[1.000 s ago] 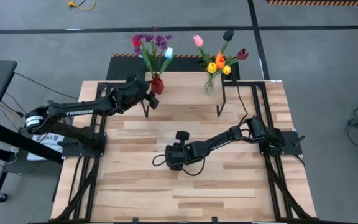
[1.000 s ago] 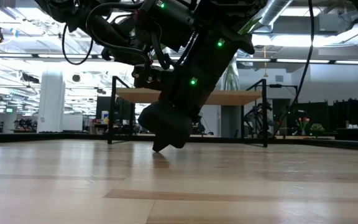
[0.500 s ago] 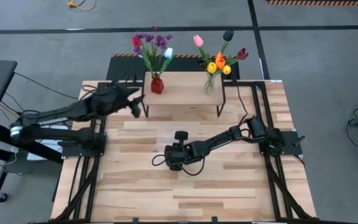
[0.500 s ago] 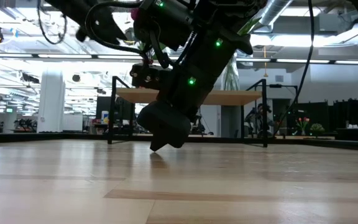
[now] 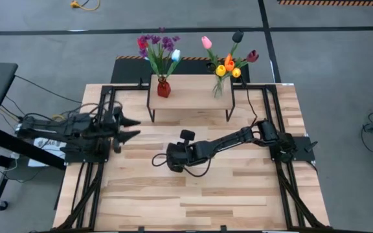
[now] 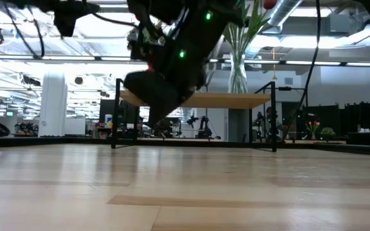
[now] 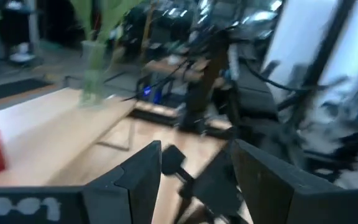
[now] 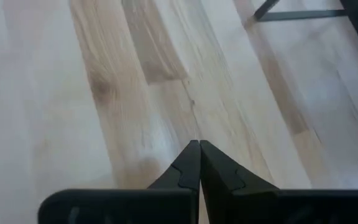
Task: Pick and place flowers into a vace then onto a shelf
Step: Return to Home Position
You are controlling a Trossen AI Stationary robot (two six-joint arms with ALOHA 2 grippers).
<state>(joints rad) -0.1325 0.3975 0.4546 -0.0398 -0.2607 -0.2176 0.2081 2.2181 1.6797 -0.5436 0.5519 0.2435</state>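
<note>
Left gripper [image 5: 135, 128] hovered near the left edge of the table [image 5: 238, 188], fingers spread, empty. Right gripper [image 5: 176, 147] sat low over mid-table, fingers pressed together. Flowers [image 5: 160, 48] stood in a red vase [image 5: 164, 88] and a clear vase [image 5: 218, 87] — both on the shelf [image 5: 190, 96] at the far side.

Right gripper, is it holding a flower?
No, the right gripper has its fingers pressed together with nothing between them, over the wooden table.

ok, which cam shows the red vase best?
High view: the red vase stands in full on the shelf, at its left end, with flowers in it. Left wrist view catches only a blurred red edge. In the low view an arm blocks that end. Right wrist view shows only table and a bit of black metal frame.
</note>
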